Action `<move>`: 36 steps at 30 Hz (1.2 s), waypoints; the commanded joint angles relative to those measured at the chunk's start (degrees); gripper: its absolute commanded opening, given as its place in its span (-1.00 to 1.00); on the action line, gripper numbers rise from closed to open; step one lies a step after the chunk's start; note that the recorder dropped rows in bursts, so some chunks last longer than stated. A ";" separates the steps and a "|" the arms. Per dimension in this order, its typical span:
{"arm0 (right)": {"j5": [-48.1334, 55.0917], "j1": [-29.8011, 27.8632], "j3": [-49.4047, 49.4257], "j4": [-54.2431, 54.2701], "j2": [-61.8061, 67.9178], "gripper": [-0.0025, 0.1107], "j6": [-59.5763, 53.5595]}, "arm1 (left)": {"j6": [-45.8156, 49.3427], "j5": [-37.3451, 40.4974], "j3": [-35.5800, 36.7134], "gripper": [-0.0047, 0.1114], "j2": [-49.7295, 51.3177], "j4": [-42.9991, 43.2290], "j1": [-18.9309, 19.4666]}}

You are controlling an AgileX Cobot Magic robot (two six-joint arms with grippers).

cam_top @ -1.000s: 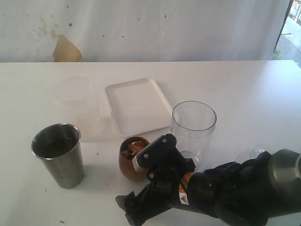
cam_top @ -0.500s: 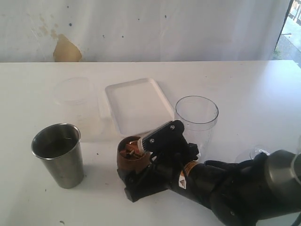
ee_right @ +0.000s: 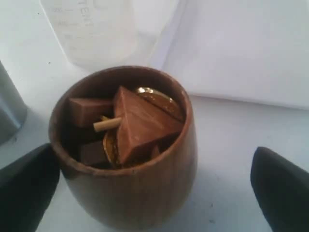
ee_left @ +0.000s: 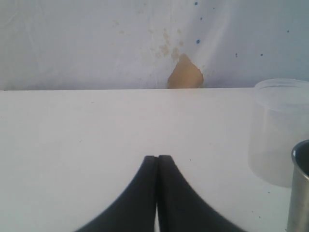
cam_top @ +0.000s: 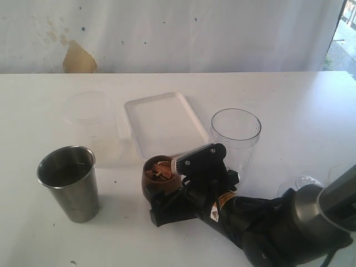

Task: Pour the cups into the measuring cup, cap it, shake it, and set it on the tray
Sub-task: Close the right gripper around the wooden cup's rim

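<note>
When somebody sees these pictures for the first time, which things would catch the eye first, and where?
The brown wooden cup, filled with brown chunks, stands at the front middle of the table, with the open right gripper astride it. Behind it lie the white tray and, to its left, the clear measuring cup; the steel tumbler stands at front left.
</note>
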 commanded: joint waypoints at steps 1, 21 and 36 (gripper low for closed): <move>-2.34 -0.01 -0.15 0.50 0.67 0.90 -0.59 | -0.07 -0.60 0.29 -0.91 -0.24 0.24 -0.14; 3.78 0.09 -5.03 -1.98 2.24 0.90 -1.03 | -0.07 -0.60 0.29 -0.91 -0.24 0.24 -0.14; 3.45 -0.01 -7.84 -2.02 5.56 0.90 -10.37 | -0.07 -0.60 0.29 -0.91 -0.24 0.24 -0.14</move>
